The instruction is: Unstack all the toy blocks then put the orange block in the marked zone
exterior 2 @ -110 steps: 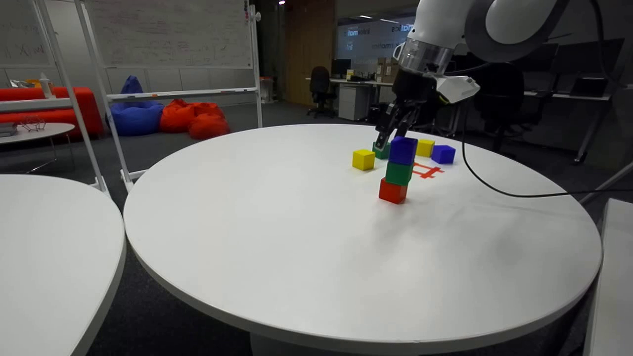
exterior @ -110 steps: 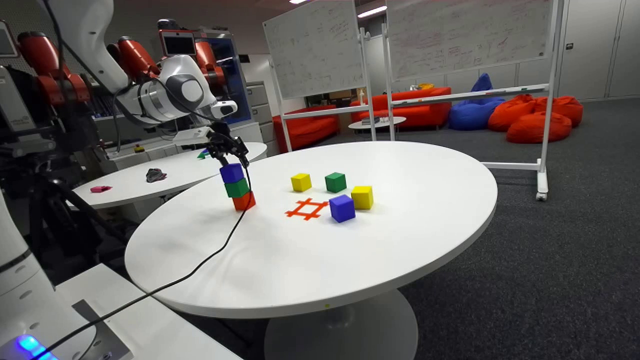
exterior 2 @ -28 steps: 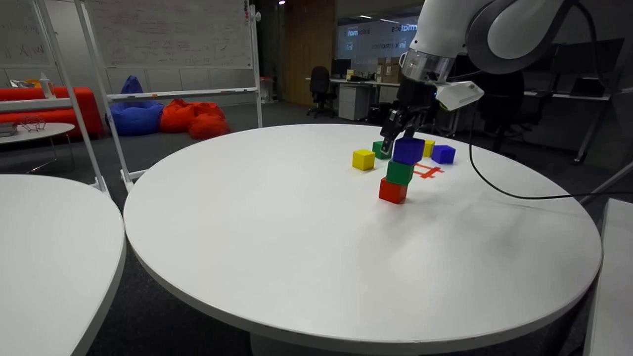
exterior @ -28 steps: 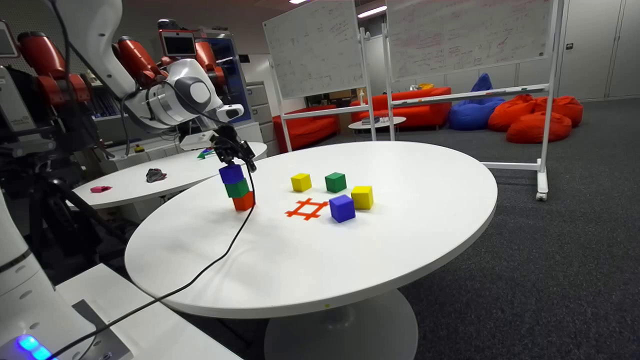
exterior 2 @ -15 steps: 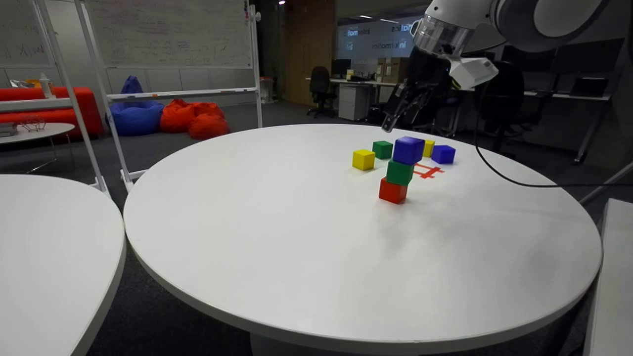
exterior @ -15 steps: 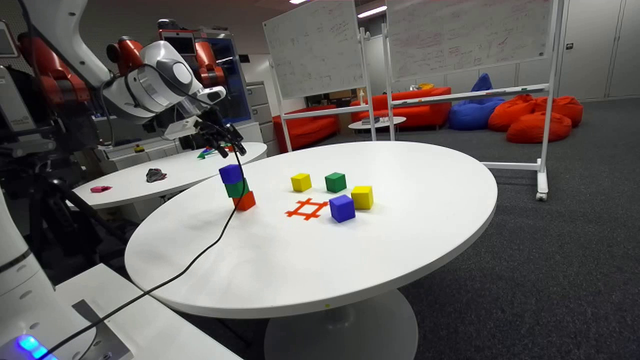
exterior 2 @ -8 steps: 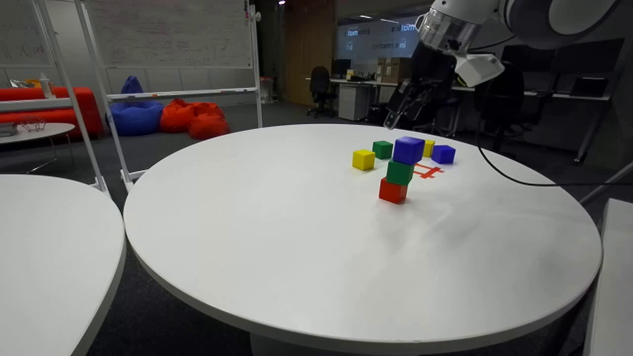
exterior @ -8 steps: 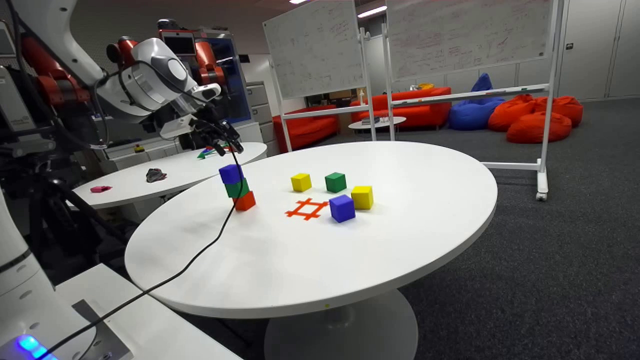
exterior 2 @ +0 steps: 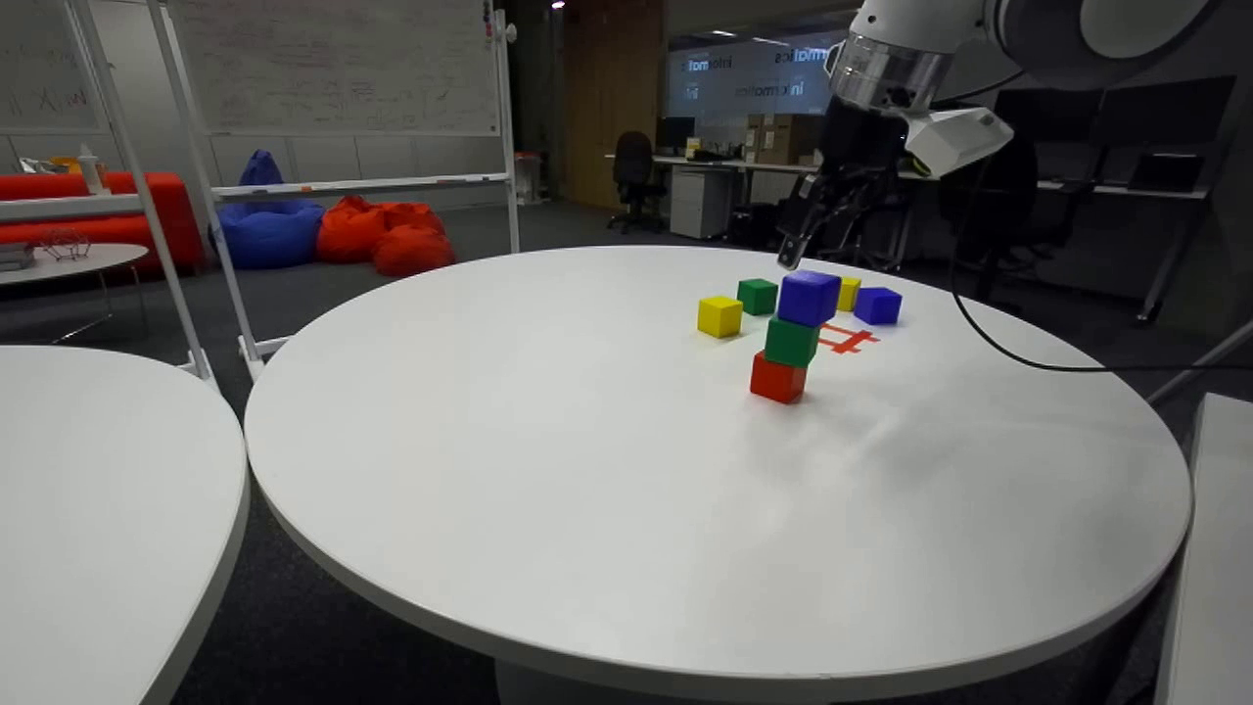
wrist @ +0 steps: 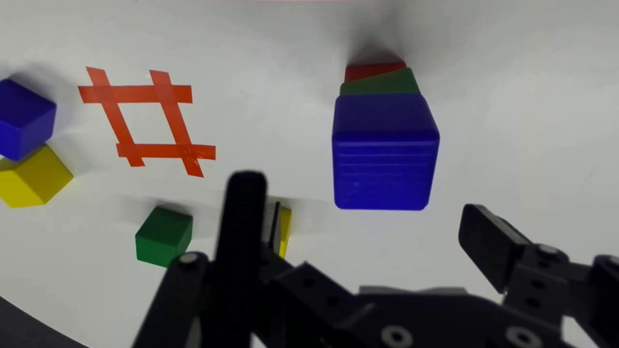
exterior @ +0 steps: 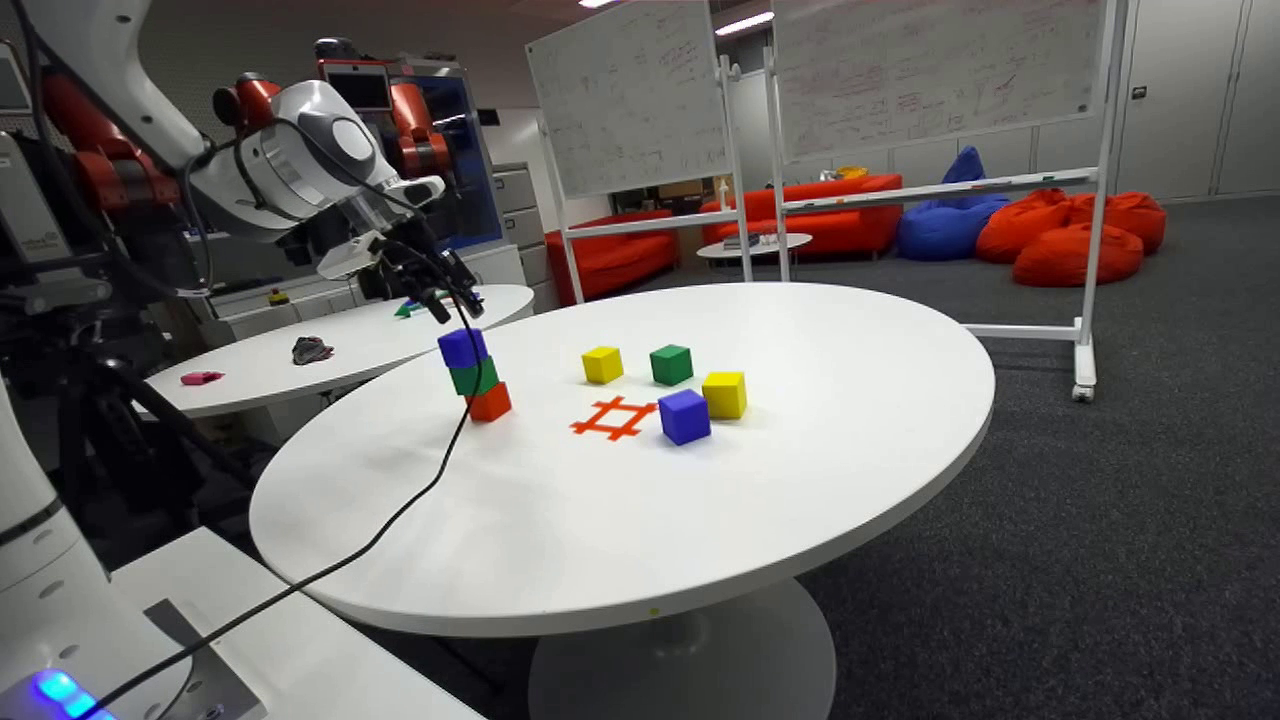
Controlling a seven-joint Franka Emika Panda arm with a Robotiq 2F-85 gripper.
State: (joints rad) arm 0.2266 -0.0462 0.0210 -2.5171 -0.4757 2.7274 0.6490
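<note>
Three toy blocks stand stacked on the white table: a blue block (exterior 2: 809,298) on top, a green one (exterior 2: 790,342) in the middle, the orange block (exterior 2: 778,378) at the bottom. The blue one sits a little off-centre. Above and slightly behind this stack hangs my gripper (exterior: 458,308), tilted and apart from it. In the wrist view the gripper (wrist: 375,220) is open, its fingers wide apart with nothing between them. The marked zone (wrist: 164,151) lies beside the stack. Loose on the table are a blue block (exterior: 685,417), a green block (exterior: 671,365) and two yellow ones, one partly hidden by a finger in the wrist view.
A black cable (exterior: 440,470) hangs from the arm and passes in front of the stack in an exterior view. One yellow block (exterior: 724,395) stands close to the loose blue one, the other yellow block (exterior: 602,365) near the loose green one. Another white table (exterior 2: 108,509) adjoins.
Earlier the gripper was down at the top blue block; it has since risen and drawn back, then dipped slightly. That block has shifted a little on the green one.
</note>
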